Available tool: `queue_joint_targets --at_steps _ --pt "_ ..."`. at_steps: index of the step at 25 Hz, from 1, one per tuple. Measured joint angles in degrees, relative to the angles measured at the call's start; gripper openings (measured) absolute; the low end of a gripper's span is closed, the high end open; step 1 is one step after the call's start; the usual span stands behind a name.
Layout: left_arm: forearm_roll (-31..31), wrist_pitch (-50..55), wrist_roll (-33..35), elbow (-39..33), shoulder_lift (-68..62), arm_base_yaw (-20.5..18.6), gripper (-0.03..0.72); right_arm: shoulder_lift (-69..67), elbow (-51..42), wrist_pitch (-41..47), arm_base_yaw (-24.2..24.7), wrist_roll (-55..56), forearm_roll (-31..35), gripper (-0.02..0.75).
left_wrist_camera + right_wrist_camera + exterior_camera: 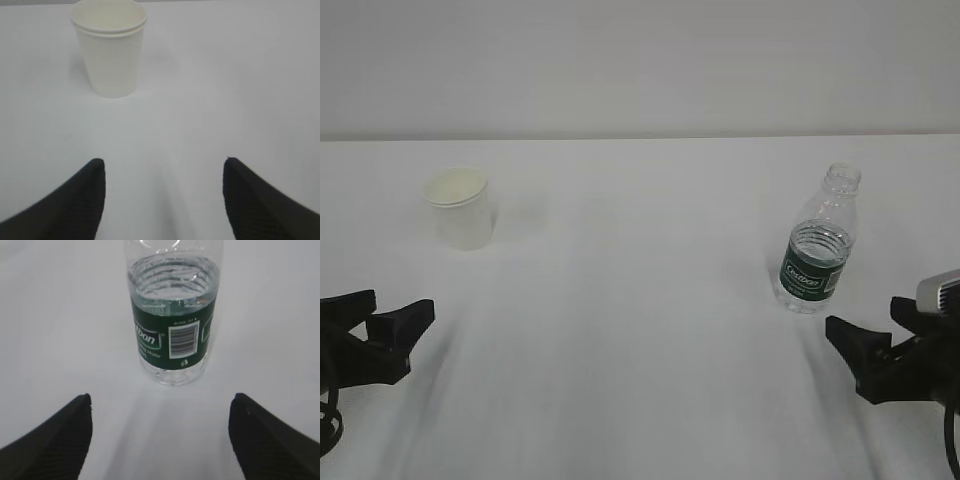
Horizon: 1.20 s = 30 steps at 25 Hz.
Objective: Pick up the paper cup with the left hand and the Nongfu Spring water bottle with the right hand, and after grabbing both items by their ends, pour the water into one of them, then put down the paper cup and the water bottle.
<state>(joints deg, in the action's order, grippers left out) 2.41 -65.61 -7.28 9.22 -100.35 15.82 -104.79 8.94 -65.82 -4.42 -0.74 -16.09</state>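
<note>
The paper cup (460, 207) stands upright on the white table (640, 330) at about 10 o'clock from the table centre, mouth up, showing a cream-pale inside. The C'estbon water bottle (819, 243) stands upright at about 3 o'clock, uncapped, with the water (172, 282) reaching just above the dark green label band. The cup and bottle are well apart. The left hand (382, 325) sits low at 8 o'clock; its 2 black fingers are spread apart and hold nothing. In the left wrist view the cup (110, 47) lies ahead at 11 o'clock, clear of both fingertips (97, 172). The right hand (870, 330) sits at 4 o'clock, jaws wide and empty. In the right wrist view the bottle (172, 335) stands at 12 o'clock, centred ahead of the gap, touching neither finger.
</note>
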Motion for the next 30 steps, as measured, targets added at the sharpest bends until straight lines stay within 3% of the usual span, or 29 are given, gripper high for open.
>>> queue_joint_targets --at_steps 30 --pt "-1.3 0.0 0.0 0.0 0.0 0.0 0.524 -10.4 10.6 0.0 0.0 -0.1 -1.0 0.637"
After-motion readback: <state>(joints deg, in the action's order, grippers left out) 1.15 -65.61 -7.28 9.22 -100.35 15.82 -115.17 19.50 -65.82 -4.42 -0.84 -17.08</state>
